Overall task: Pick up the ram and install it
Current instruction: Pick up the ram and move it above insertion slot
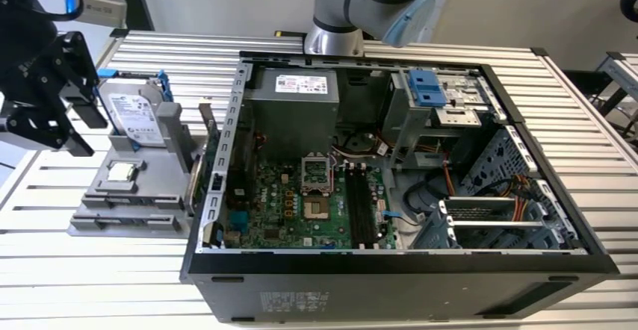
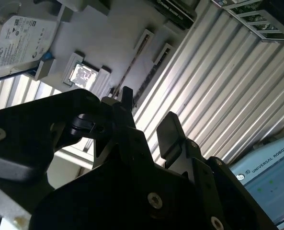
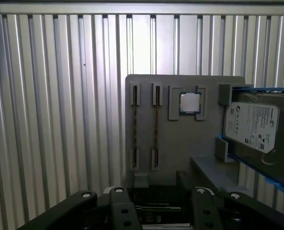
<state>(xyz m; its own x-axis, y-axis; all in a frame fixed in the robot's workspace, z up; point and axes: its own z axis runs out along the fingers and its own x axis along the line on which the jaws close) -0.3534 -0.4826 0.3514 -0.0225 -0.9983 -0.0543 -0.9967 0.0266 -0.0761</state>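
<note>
One slatted metal bench (image 1: 100, 300) carries it all. The open PC case (image 1: 399, 266) lies on its side, motherboard (image 1: 284, 210) facing up and long black slots (image 1: 361, 207) near its middle. The arm base (image 1: 334, 39) stands behind the case. A grey fixture (image 1: 130, 203) sits just beside the case, on the exterior view's left. The hand (image 2: 149, 112) hangs above the fixture with its fingers (image 2: 170, 129) spread apart and nothing between them. The hard drive (image 3: 254, 127) in its blue bracket sits at one end of the fixture. One ram stick (image 3: 134, 125) and a second ram stick (image 3: 155, 125) stand edge-on in parallel fixture slots, side by side, well clear of the hand. The square silver chip (image 3: 189, 102) lies between the sticks and the drive.
</note>
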